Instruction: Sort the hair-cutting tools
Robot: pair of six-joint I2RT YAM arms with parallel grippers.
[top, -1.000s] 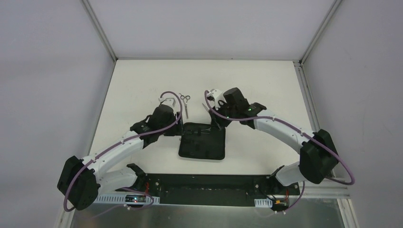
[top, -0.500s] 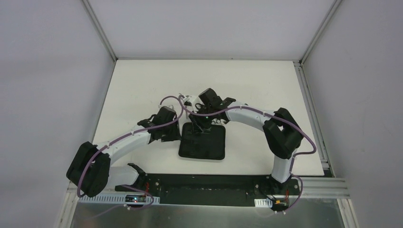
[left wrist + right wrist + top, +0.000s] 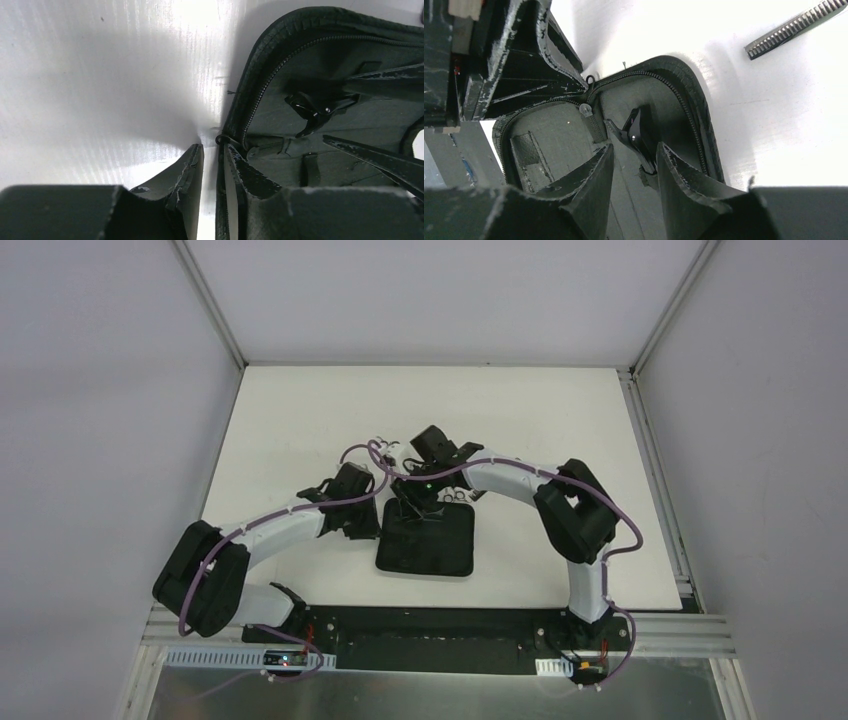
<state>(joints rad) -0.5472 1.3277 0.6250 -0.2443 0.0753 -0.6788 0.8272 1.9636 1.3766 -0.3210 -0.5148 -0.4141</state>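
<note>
One case (image 3: 440,550) holding one clip (image 3: 634,130), one blade (image 3: 796,27) on white counter (image 3: 300,420); left end effector (image 3: 212,150) narrowly apart, right end effector (image 3: 635,147) apart around clip.

Bright overhead glare; soft shadows

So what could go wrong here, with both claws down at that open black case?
The left gripper straddles only the rim of the case; it could slip and the case shift. The right gripper flanks the black clip inside and might catch the zip beside it. Both grippers sit close and could bump.
</note>
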